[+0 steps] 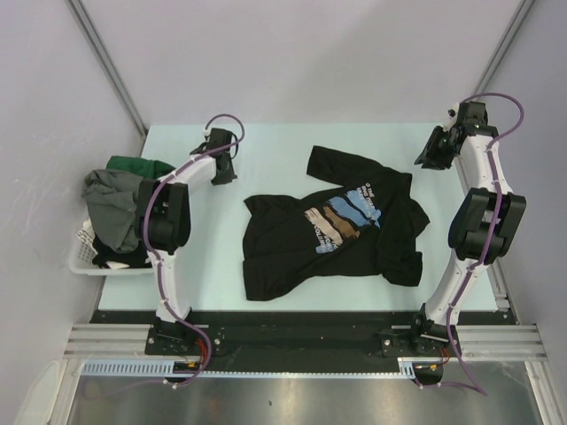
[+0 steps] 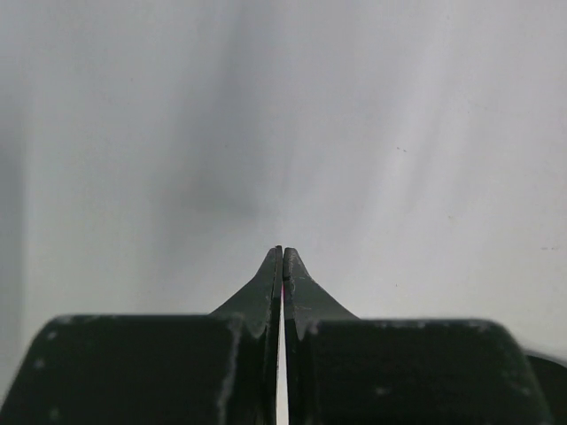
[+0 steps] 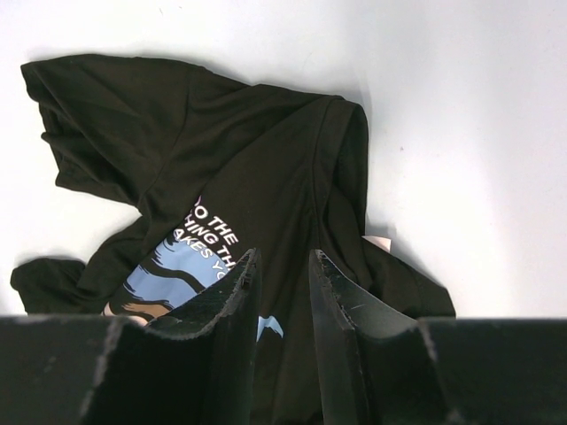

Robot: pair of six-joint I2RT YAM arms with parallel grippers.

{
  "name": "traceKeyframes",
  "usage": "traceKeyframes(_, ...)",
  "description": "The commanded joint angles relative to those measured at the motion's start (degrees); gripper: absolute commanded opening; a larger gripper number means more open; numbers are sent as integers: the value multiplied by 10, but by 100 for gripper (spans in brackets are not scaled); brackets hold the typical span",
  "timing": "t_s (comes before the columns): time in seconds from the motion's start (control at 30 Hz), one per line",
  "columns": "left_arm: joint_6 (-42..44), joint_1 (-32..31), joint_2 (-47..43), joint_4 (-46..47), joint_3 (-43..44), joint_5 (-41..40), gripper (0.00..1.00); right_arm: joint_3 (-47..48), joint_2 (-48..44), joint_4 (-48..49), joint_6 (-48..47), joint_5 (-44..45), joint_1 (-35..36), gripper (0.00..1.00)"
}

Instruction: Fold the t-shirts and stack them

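Note:
A black t-shirt (image 1: 332,226) with a blue, brown and white chest print lies crumpled and partly spread in the middle of the pale table (image 1: 283,142). It also fills the right wrist view (image 3: 248,159), with white lettering showing. My right gripper (image 1: 434,152) hovers beyond the shirt's far right corner, with its jaws (image 3: 283,254) a little apart and empty. My left gripper (image 1: 223,165) is left of the table's centre, towards the back, just beside the shirt. Its fingers (image 2: 283,261) are pressed together over bare table. Grey (image 1: 111,205), dark green (image 1: 139,166) and black (image 1: 120,257) shirts are piled at the left.
A white slatted basket (image 1: 81,257) holding the piled shirts sits at the table's left edge. Grey walls close off the back and sides. A metal rail (image 1: 301,341) with both arm bases runs along the near edge.

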Motion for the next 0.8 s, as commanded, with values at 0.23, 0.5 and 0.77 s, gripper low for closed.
traceKeyframes(0.23, -3, -31, -53, -2, -54, 44, 23, 21, -10, -2, -1, -9, 9, 34)
traceKeyframes(0.5, -16, -59, -106, -5, -102, 48, 29, 22, -2, 3, 2, -16, 21, 34)
traceKeyframes(0.77, -25, -66, -117, -8, -124, 57, 32, 19, -2, 3, 3, -23, 21, 34)
